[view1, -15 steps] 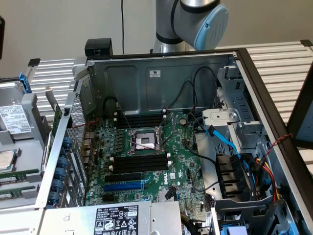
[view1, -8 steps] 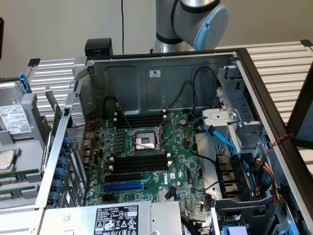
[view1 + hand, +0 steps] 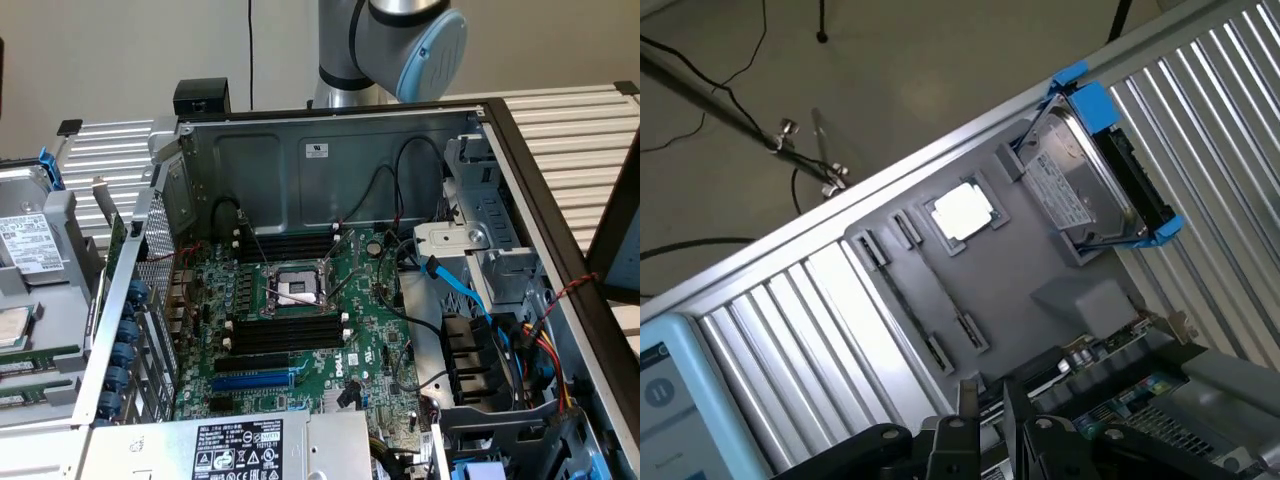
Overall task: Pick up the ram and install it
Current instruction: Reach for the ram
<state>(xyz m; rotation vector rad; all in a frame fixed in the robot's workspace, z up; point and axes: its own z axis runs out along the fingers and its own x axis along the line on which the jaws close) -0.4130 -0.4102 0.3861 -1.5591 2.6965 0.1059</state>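
Observation:
My gripper [image 3: 987,410] hangs open over a grey parts tray [image 3: 1040,255] beside the computer case, with nothing between its fingers [image 3: 964,405]. On the tray, the ram [image 3: 908,302] stands on edge as a thin dark stick between two clips, a short way from the fingertips. In the exterior view the ram [image 3: 30,365] is a thin green strip at the far left edge. The open case holds the motherboard [image 3: 300,300], with black memory slots [image 3: 285,333] beside the CPU socket [image 3: 293,287] and a blue expansion slot [image 3: 252,381] below them.
The tray also carries a hard drive in a blue bracket [image 3: 1085,175] and a CPU chip [image 3: 962,211]. A second thin strip [image 3: 940,283] sits in the neighbouring clips. The arm's joint [image 3: 410,35] rises behind the case. Cables and a drive cage [image 3: 490,260] crowd the exterior view's right.

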